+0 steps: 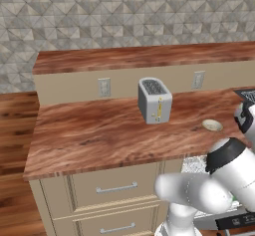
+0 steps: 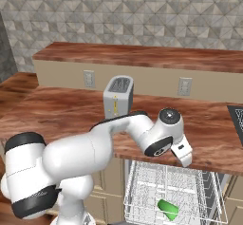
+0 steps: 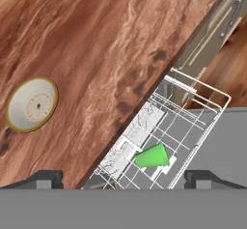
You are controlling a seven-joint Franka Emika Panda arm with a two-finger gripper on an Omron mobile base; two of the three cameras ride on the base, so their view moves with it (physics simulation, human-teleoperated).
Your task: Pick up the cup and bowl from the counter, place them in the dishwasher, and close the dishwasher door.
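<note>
The end effector (image 3: 123, 179) is seen spread wide open and empty, poised above the front edge of the reddish wood counter (image 3: 96, 54). A cream bowl (image 3: 32, 104) with a golden rim rests upright on the counter, off to one side of the end effector and well apart from it. Below and just beyond the fingertips, a green cup (image 3: 153, 156) lies on its side in the white wire rack (image 3: 193, 102) pulled out of the open dishwasher (image 2: 173, 195).
</note>
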